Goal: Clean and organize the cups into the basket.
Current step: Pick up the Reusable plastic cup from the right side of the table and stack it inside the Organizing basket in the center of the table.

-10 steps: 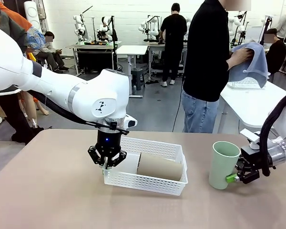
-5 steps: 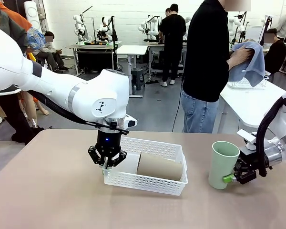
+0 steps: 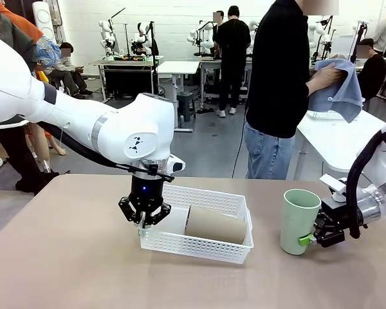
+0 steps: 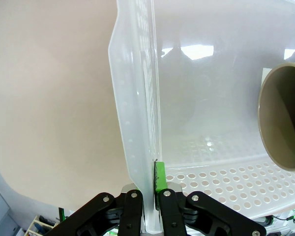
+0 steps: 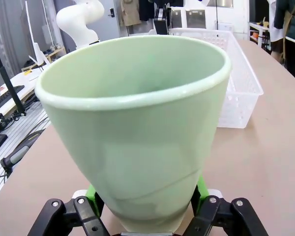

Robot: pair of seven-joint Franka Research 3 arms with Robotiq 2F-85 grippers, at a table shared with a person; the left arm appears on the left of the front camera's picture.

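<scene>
Since the earlier frame, the right gripper (image 3: 309, 239) and the green cup (image 3: 299, 222) are shifting a little toward the basket (image 3: 199, 248), and the jaws are narrowing onto the cup. The cup is standing upright, mouth up, on the table (image 3: 64, 257) to the right of the basket and apart from it. In the right wrist view, the right gripper (image 5: 147, 196) is bracketing the base of the green cup (image 5: 137, 123), with one green pad pressing against each side. The left gripper (image 3: 145, 219) is pointing straight down at the basket's near left corner. In the left wrist view, the left gripper (image 4: 152, 196) is pinching the basket (image 4: 137, 98) by its side wall, with the fingers fully closed, one inside and one outside. A brown cup (image 3: 215, 225) is lying on its side inside the basket; its open mouth is facing the left gripper's end, as the brown cup (image 4: 282, 115) shows from the wrist. Beyond the table, a person (image 3: 280, 71) is handling a blue cloth (image 3: 338, 84).
</scene>
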